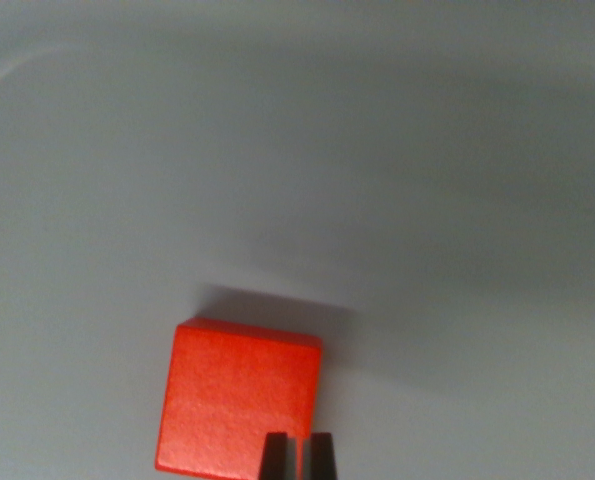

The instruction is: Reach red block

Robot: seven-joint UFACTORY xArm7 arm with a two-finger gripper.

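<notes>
Reach step, near its end by my reading. The red block [239,398] lies flat on a plain pale grey surface [397,180], low in the wrist view and a little toward the wrist view's left of centre, its lower edge running out of frame. Its top face is fully lit, and a soft shadow falls behind its far edge. My gripper [298,455] shows only as two dark fingertips [275,456] at the bottom edge, standing over the block's near right corner as seen from here. The tips are drawn close, with just a thin sliver between them; clenched or nearly so, and grasping nothing. I cannot tell whether they touch the block's top or hang above it, since this view gives no read on height. Nothing else is on the surface, so the approach is clear. Judgement: I am over the block but off its middle, sitting toward its right side in the wrist view. The next move calls for a small shift toward the wrist view's left to centre the tips on the top face, then a slow descent if contact is wanted. Risk: with the tips this close together, coming down on the corner could nudge or twist the block.
</notes>
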